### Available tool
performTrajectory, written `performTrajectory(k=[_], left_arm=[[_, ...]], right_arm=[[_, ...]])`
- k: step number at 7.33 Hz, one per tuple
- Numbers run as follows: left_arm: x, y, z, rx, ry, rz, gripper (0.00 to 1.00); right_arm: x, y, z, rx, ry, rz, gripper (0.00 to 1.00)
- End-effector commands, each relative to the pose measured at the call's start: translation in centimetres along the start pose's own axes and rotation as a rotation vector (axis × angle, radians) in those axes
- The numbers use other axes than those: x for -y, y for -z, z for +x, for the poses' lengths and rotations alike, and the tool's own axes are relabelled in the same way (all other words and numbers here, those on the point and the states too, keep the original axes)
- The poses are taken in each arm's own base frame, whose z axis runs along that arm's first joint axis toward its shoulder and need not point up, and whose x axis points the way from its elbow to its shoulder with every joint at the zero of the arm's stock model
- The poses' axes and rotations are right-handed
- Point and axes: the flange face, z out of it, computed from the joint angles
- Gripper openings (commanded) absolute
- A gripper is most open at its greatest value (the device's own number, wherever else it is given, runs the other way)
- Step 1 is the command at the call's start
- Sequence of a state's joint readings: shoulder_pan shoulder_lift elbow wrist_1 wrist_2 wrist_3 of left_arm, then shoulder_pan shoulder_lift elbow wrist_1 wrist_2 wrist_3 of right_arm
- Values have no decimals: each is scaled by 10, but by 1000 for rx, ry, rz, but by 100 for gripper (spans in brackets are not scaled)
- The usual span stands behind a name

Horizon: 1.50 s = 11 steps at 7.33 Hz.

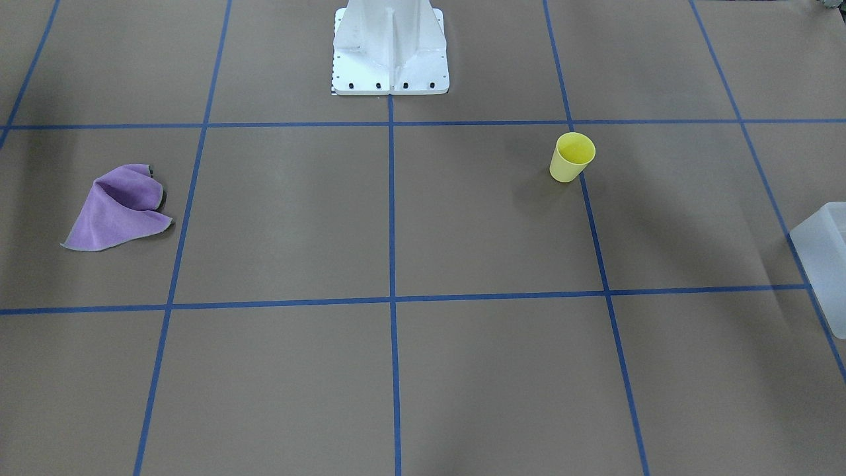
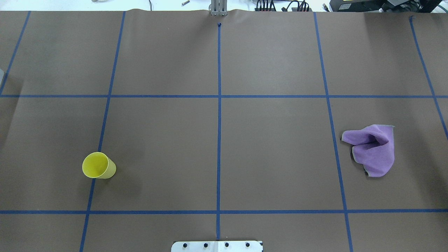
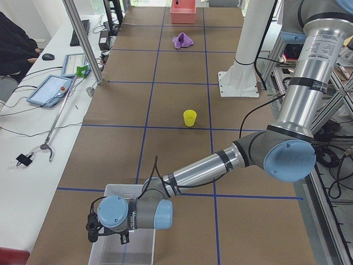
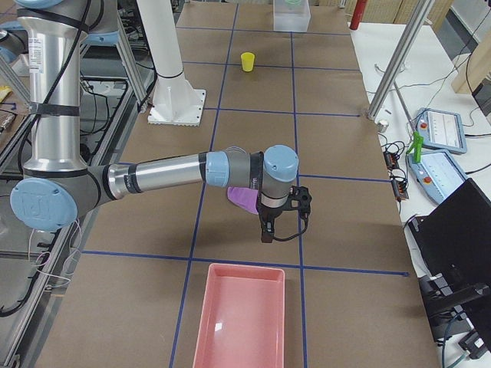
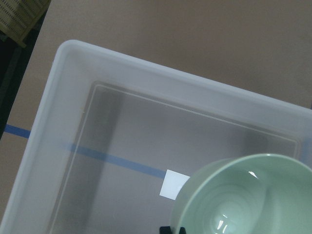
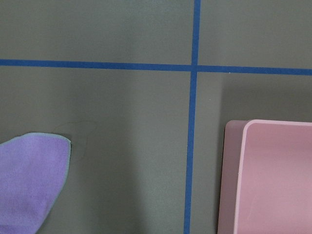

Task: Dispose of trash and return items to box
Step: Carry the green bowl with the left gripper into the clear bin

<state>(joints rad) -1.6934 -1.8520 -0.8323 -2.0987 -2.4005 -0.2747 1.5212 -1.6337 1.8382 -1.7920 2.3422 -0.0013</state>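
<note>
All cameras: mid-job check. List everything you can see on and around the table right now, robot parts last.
cup: one, yellow, upright on a tape line, robot's left half
bowl: one, pale green, over the box's inside, close under the left wrist camera
box: one, frosted white, table's left end
cloth: one, purple, crumpled, robot's right half
tray: one, pink, empty, table's right end
table: one, brown cover with blue tape grid
tablets: two, on the side desk
pedestal: one, white, at the table's robot edge
left gripper: one, over the box; shut on the bowl
right gripper: one, between cloth and tray; open or shut cannot be told
</note>
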Motion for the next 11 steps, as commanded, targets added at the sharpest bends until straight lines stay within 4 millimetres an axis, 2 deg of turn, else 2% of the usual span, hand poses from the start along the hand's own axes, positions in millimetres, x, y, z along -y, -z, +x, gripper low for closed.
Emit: performTrajectory(k=[1, 3, 5, 7, 8, 9, 11], left_arm=[[-11, -19, 8, -10, 72, 35, 0], [-14, -34, 32, -30, 155, 48, 0], [-26, -54, 43, -37, 151, 29, 0], [-42, -74, 45, -34, 134, -6, 1], [-44, -77, 45, -29, 119, -4, 76], [-53, -81, 36, -40, 88, 16, 98], [-56, -79, 40, -86, 6, 15, 99]], right_arm=[[0, -1, 0, 0, 0, -2, 100], [0, -1, -1, 2, 1, -3, 100], [0, -1, -1, 2, 1, -3, 100], [0, -1, -1, 2, 1, -3, 100], [0, -1, -1, 2, 1, -3, 100], [0, -2, -1, 3, 1, -4, 100], [0, -2, -1, 2, 2, -4, 100]])
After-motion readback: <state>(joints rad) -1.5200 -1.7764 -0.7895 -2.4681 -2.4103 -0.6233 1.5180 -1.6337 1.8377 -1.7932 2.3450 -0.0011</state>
